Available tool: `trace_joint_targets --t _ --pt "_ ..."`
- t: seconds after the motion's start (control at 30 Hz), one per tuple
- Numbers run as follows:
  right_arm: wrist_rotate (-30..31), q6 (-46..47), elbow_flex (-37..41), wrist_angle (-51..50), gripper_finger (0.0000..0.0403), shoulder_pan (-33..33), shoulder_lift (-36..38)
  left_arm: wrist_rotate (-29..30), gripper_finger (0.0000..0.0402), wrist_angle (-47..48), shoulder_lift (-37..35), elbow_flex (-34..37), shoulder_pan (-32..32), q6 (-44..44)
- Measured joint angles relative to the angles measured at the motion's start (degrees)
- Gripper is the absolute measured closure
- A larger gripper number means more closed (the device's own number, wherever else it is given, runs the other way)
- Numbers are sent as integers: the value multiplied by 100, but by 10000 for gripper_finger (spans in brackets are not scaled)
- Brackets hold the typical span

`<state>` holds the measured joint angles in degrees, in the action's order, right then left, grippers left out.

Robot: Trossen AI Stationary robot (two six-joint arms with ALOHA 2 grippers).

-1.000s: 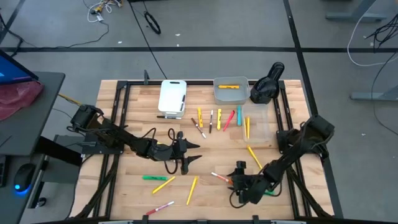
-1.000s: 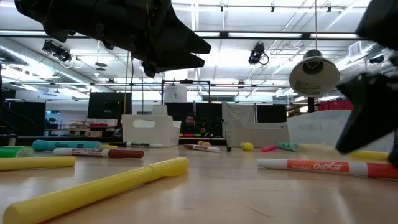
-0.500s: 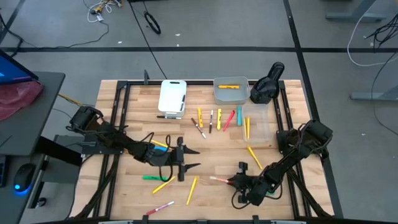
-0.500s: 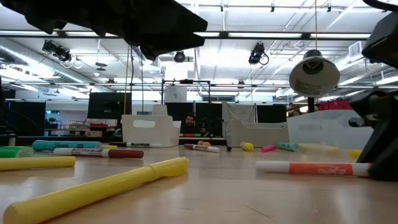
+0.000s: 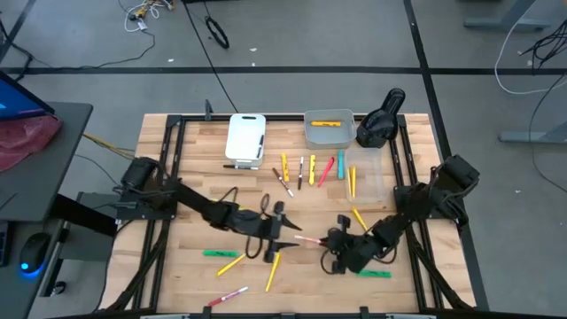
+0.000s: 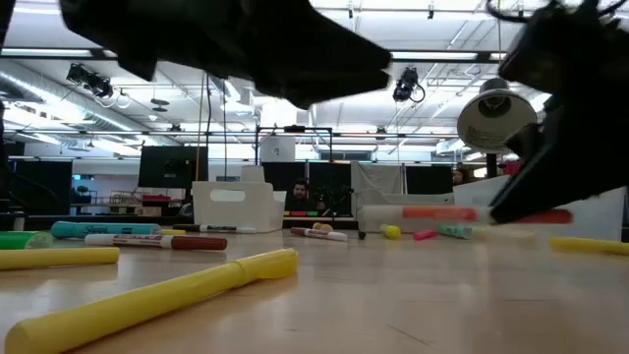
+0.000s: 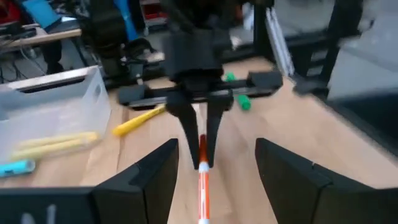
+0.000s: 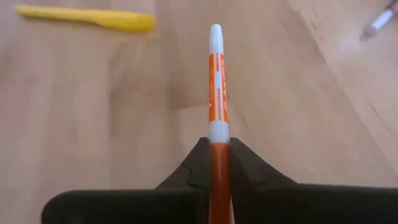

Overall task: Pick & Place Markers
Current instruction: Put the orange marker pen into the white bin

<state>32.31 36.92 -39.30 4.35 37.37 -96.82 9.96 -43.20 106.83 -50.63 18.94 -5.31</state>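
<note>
My right gripper (image 5: 330, 241) is shut on an orange-and-white marker (image 5: 308, 238) at the table's middle, a little toward the near edge. The marker points toward the table's left. My left gripper (image 5: 285, 234) is open. Its two fingers stand on either side of the marker's free end (image 7: 202, 186) without touching it. Other markers lie flat on the table: a yellow one (image 5: 229, 263), another yellow (image 5: 273, 270), a green one (image 5: 213, 253) and a pink one (image 5: 230, 294). My right gripper pinches the marker's orange end (image 8: 217, 144) between its two fingers. The marker runs on along the fingers and sticks out ahead of them, white tip (image 8: 215, 30) foremost. The fingers come slanting down from the table's right. The marker is about level and lifted clear of the table (image 6: 432, 211).
A row of markers (image 5: 306, 170) lies at the far middle. Behind it stand a white bin (image 5: 245, 137), a grey bin (image 5: 328, 129) holding yellow markers, and a clear bin (image 5: 368, 173). A green marker (image 5: 374, 273) and a yellow one (image 5: 359, 219) lie by my right arm.
My right gripper has lifted the orange marker off the table and carried it up and toward the left gripper; the marker now hangs level and clear. My left gripper has moved toward the table's right and near edge, coming around the marker's free end.
</note>
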Motion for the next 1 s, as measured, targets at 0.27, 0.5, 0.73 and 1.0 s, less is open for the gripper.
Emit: trace_joint_targets --t 0.27,0.5,0.73,1.0 --pt "-346 -339 -13 209 377 -347 83 49 135 2126 585 -1063 -164 -308" --pt "-343 -446 -17 439 376 -348 85 75 143 2432 752 -1206 -190 -277" --pt "-334 -486 -19 650 375 -346 90 91 212 2521 752 -1203 -190 -180" --pt "-321 -506 -23 752 374 -346 92 92 280 2562 751 -1203 -190 -128"
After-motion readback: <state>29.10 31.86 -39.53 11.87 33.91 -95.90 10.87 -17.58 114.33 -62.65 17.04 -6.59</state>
